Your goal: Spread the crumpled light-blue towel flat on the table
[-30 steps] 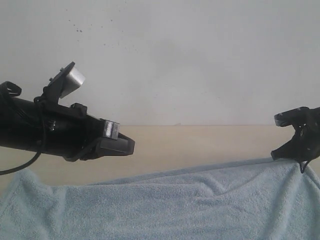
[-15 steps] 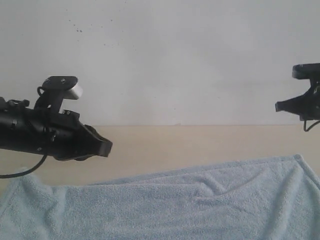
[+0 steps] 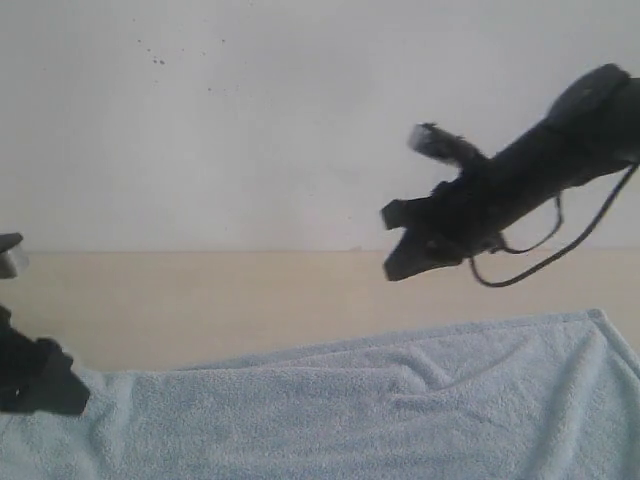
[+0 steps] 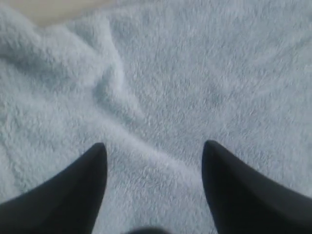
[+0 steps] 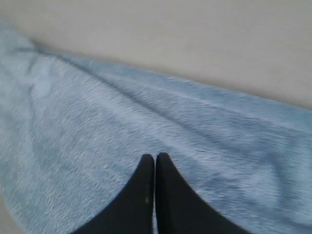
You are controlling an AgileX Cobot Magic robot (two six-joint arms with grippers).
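Note:
The light-blue towel (image 3: 380, 410) lies spread across the near part of the beige table (image 3: 250, 295), with low folds near its middle. My left gripper (image 3: 60, 392) sits low at the towel's left end. In the left wrist view the left gripper (image 4: 155, 145) is open just above the towel (image 4: 195, 73), which has a ridge there, and nothing is between the fingers. My right gripper (image 3: 395, 262) hangs in the air above the towel's middle-right. Its fingers (image 5: 155, 156) are pressed together and hold nothing, over the towel (image 5: 97, 122) near its far hem.
A white speckled wall (image 3: 300, 120) rises behind the table. Bare table (image 5: 195, 48) runs beyond the towel's far edge. A cable (image 3: 560, 245) loops under the right arm.
The right gripper came away from the towel's right corner, rose, then swung left toward the middle. The left arm dropped and drew back to the towel's left end. The right corner now lies flat.

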